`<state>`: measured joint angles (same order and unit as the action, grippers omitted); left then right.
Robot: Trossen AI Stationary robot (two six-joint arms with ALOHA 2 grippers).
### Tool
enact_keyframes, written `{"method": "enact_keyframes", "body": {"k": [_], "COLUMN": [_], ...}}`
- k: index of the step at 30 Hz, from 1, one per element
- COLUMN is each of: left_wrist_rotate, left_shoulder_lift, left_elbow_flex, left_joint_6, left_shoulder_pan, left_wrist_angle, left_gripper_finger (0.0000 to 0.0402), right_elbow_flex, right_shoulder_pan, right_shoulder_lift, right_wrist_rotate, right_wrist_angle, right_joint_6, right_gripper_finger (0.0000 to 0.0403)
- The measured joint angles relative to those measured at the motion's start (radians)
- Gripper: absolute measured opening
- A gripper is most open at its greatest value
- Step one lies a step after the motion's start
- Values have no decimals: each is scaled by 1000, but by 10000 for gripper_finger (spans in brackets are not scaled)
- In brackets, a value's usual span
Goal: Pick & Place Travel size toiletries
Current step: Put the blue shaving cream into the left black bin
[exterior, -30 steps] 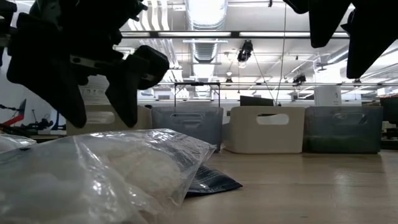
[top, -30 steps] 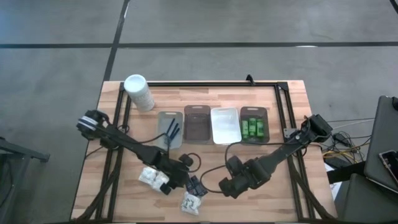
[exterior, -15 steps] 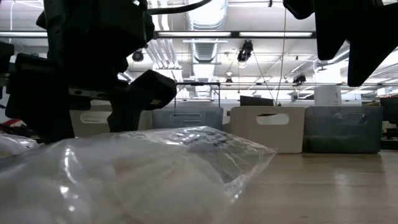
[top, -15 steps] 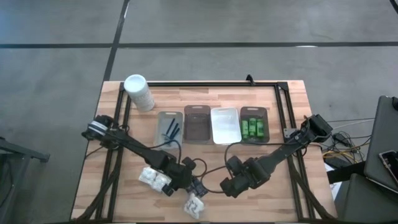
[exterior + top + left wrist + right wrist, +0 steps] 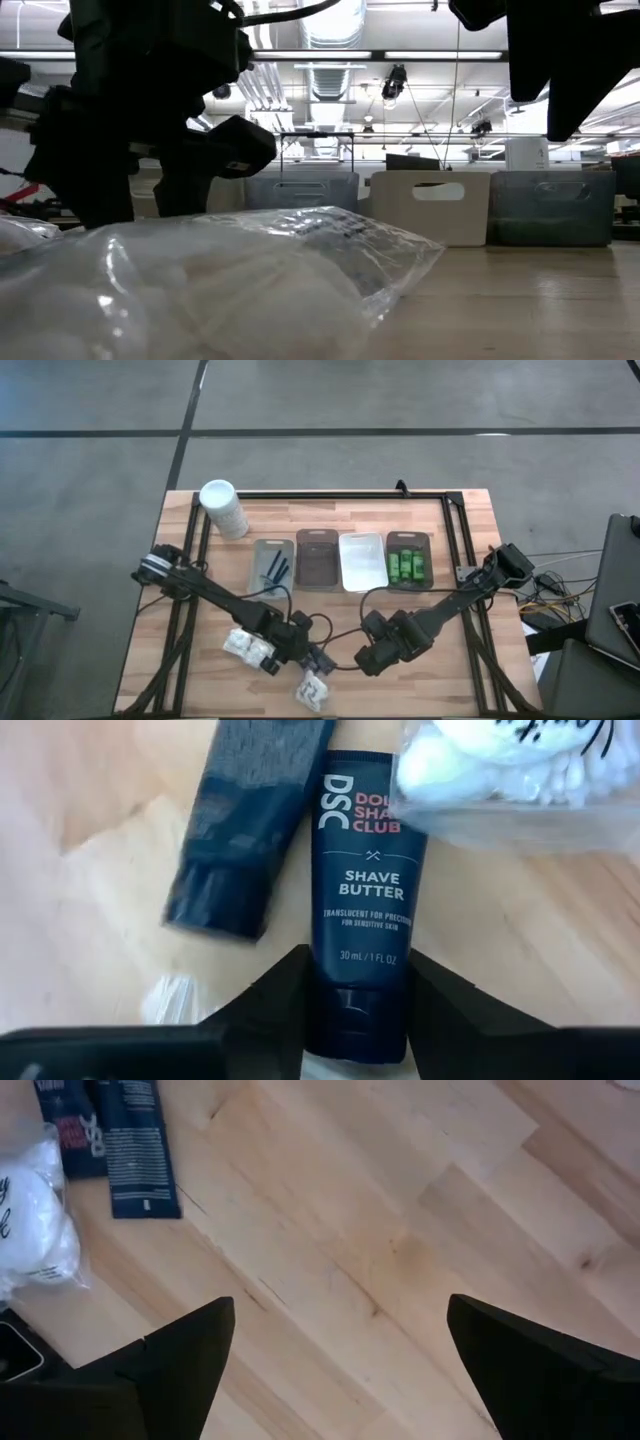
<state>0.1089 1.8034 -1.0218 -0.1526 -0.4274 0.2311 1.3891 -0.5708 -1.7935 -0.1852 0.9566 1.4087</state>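
My left gripper [image 5: 312, 657] is low over the table's near middle. Its open fingers stand either side of the cap end of a dark blue "Shave Butter" tube [image 5: 362, 890] that lies flat on the wood. A second dark sachet [image 5: 250, 830] lies beside the tube. A white crinkly packet [image 5: 500, 770] lies over the tube's far end. Another white packet [image 5: 245, 647] lies to the left. My right gripper [image 5: 367, 658] hovers open over bare wood [image 5: 340, 1305]. Green bottles [image 5: 408, 565] and blue razors [image 5: 274, 568] lie in trays. My left gripper comes at the tube along its length. Its fingers [image 5: 275, 1005] stand close against both sides of the cap end [image 5: 355, 1010]. I cannot tell whether they touch it. The tube lies flat on the table.
Four trays stand in a row across the table's middle: grey [image 5: 258, 582], brown [image 5: 318, 560], white [image 5: 362, 560] and the one with green bottles. A tall white cylinder [image 5: 222, 508] stands at the far left. The near white packet [image 5: 200, 290] fills the low view's foreground. Bare wood lies to the right.
My left gripper has moved down onto the dark sachets, then held almost still. The white packet by the near edge has shifted and now hides the dark sachet in the low view.
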Motion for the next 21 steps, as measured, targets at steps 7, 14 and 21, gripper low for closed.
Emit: {"method": "enact_keyframes", "body": {"k": [7,14,21], "left_wrist_rotate": [-92,-254,-533], "left_shoulder_lift": [-121,-354,-526], "left_elbow_flex": [-12,-6,-5], "left_joint_6": [101,242,783], "left_shoulder_pan": [0,2,59], "left_wrist_angle": [113,223,322], "left_gripper_finger": [130,136,136], "right_elbow_flex": [0,-2,-4], "right_shoulder_pan": [12,38,79], "right_shoulder_lift": [15,61,126], "right_wrist_rotate": [-29,-108,-262], "right_wrist_angle": [5,18,98], "right_joint_6": [-30,-34,114], "right_gripper_finger": [363,363,363]}}
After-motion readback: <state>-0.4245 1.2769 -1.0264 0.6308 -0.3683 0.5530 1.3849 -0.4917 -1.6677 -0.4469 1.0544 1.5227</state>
